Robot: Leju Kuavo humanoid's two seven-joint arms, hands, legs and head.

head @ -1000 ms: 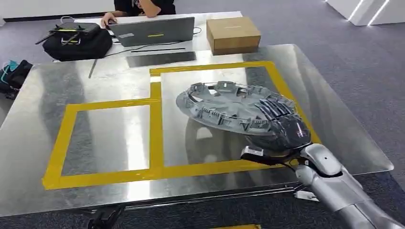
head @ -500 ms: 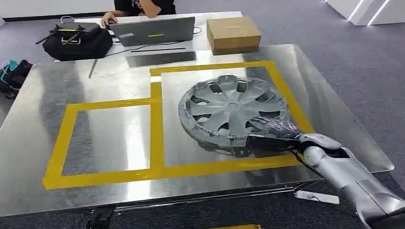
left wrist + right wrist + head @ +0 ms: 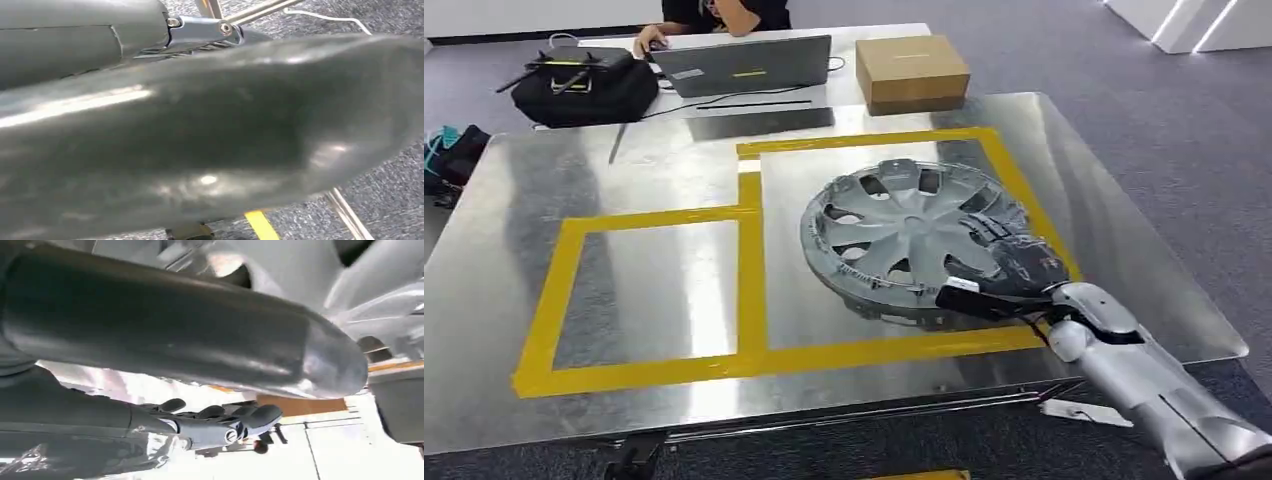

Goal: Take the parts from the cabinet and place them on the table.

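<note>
From the head view I have my right hand (image 3: 1014, 275) clamped on the near right rim of the hubcap (image 3: 911, 235), thumb under the edge and dark fingers (image 3: 1009, 240) lying over the top face. The hubcap is flat and back side up, its far edge reaching away from the hand toward the middle of the table (image 3: 654, 170), inside the larger square of yellow tape (image 3: 749, 250); I cannot tell whether its edge touches the metal. The smaller taped square lies well to the left of the hand. In the right wrist view the thick grey thumb (image 3: 175, 335) crosses the frame with the hubcap's pale spokes (image 3: 360, 285) just beyond it. Far past the hand stand a cardboard box (image 3: 912, 70), a laptop (image 3: 749, 65) and a black bag (image 3: 584, 85), with a person (image 3: 719, 12) seated behind the laptop. My left hand's state I cannot tell.
</note>
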